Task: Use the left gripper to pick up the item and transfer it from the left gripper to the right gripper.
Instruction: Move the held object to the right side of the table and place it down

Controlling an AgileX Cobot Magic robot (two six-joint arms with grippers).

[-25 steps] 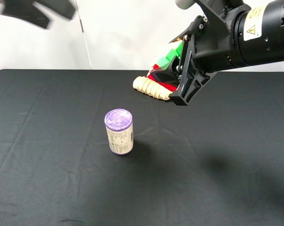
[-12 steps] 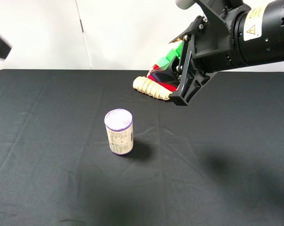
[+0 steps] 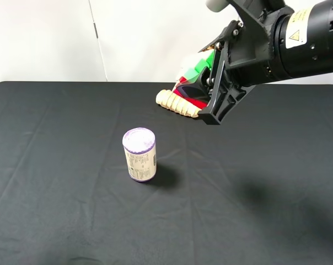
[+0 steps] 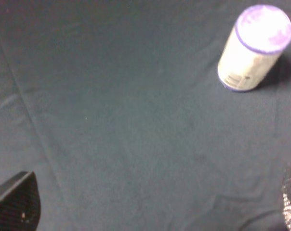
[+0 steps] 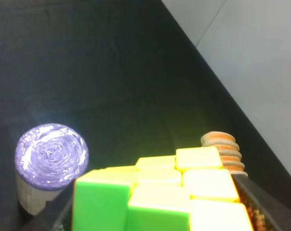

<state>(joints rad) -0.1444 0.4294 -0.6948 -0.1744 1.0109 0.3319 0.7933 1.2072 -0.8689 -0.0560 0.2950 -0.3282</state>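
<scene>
The item, a small puzzle cube (image 3: pixel 198 68) with green, red and white faces showing, is held in the air in my right gripper (image 3: pixel 204 88), above the far side of the table. The right wrist view shows its green and yellow faces (image 5: pixel 184 192) between the jaws. The right gripper is shut on it. My left gripper (image 4: pixel 150 209) is out of the exterior view. In the left wrist view its two fingertips (image 4: pixel 15 207) stand wide apart and empty over bare black cloth.
A purple-topped cylinder (image 3: pixel 139 154) stands upright mid-table; it also shows in the left wrist view (image 4: pixel 254 45) and the right wrist view (image 5: pixel 50 159). A ridged tan roll (image 3: pixel 177 102) lies under the held cube. Black cloth (image 3: pixel 73 210) covers the table.
The left arm, blurred at the top left a second ago, has swept out of the exterior view to the left. The right gripper holds the cube still.
</scene>
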